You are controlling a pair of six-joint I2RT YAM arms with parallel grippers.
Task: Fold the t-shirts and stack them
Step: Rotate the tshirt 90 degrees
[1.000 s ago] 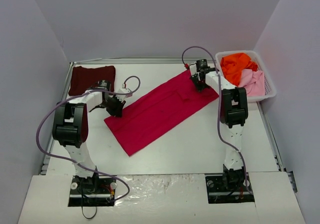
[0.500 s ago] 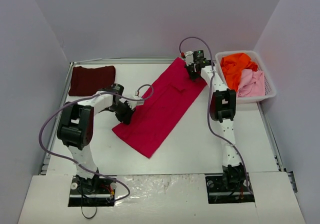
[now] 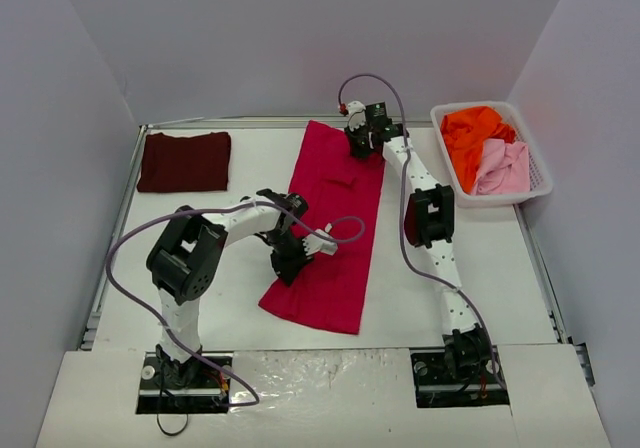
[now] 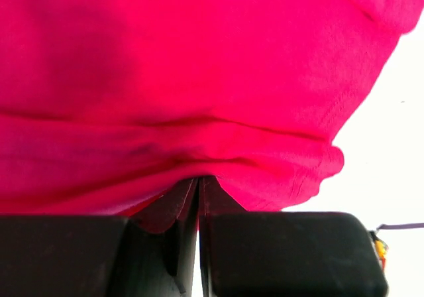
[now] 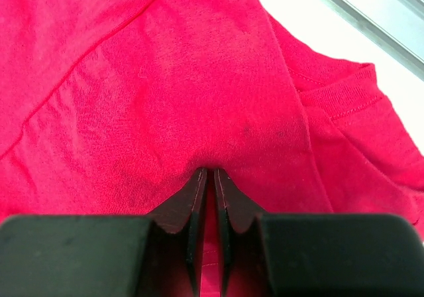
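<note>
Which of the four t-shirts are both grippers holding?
The crimson-red t-shirt: the left gripper and the right gripper are shut on it. The maroon t-shirt lies folded far left; the orange t-shirt and pink t-shirt sit in the basket.

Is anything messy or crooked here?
Nothing is spilled or broken. The red shirt lies a little slanted on the table, with a wrinkly bunch where the left gripper pinches it; the right gripper pinches the far end. The orange shirt and pink shirt sit crumpled in the basket, unfolded.
</note>
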